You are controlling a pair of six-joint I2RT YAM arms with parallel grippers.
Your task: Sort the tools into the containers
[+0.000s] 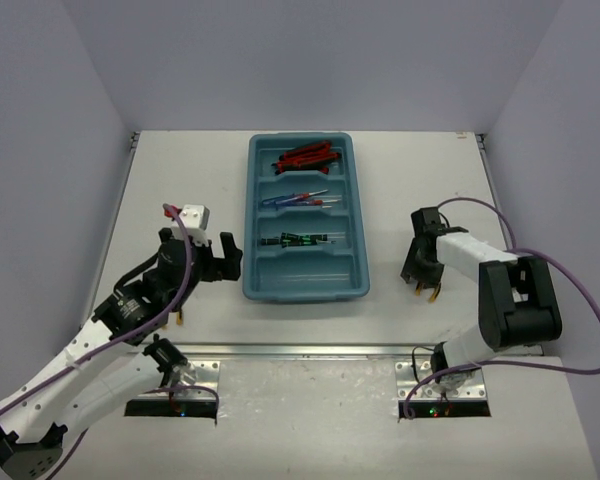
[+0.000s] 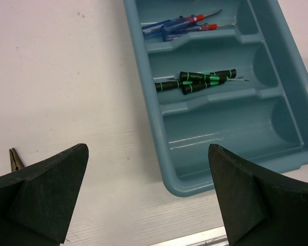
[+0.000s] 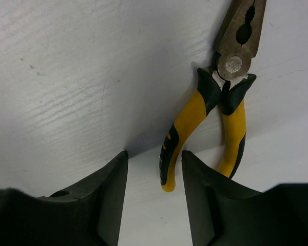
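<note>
My right gripper (image 3: 155,159) sits low over the yellow-handled pliers (image 3: 195,110) on the table just right of the teal tray (image 1: 305,288). Its fingers are parted and holding nothing. The pliers' long axis runs nearly straight away from them, nose far and handles near, with the end of the left handle lying in the gap and the other handle off to the right of it. My left gripper (image 2: 149,195) hangs spread and empty on the far side of the tray, so I judge this pick belongs to the right arm, which must then carry leftward to the bare nearest compartment (image 1: 305,268).
</note>
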